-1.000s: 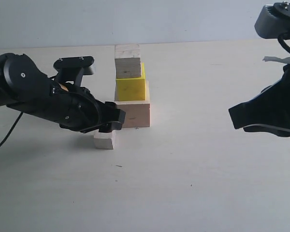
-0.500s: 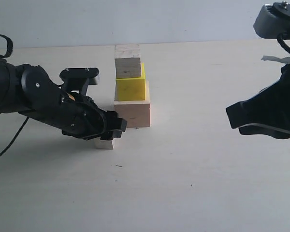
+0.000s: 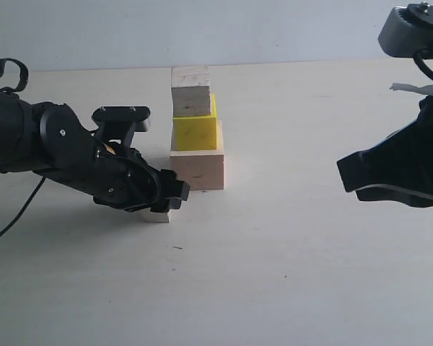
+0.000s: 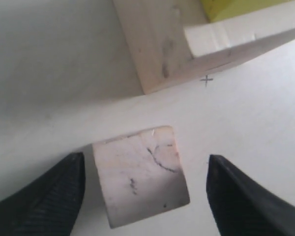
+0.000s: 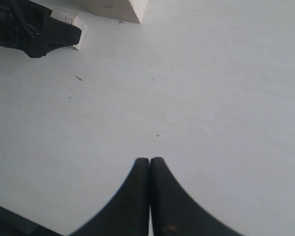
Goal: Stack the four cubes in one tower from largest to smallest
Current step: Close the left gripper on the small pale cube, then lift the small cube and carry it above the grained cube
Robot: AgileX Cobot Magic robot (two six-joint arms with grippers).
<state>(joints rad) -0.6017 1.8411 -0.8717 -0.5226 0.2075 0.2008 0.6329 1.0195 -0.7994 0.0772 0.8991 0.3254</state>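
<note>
Left end effector (image 3: 169, 196), jaws open, straddling the smallest bare wood cube (image 4: 137, 174) on the counter (image 3: 274, 274), a jaw on either side, neither touching. Just beyond, the three-cube stack (image 3: 196, 130), top free. Right end effector (image 5: 150, 167) closed, empty, well apart.

no legible txt, brands or nos., only a small pencilled + mark (image 4: 206, 79) on table (image 4: 265, 123) just beside corner of largest cube (image 4: 152, 44), faint unreadable scribbles on smallest cube (image 4: 140, 179)
</note>
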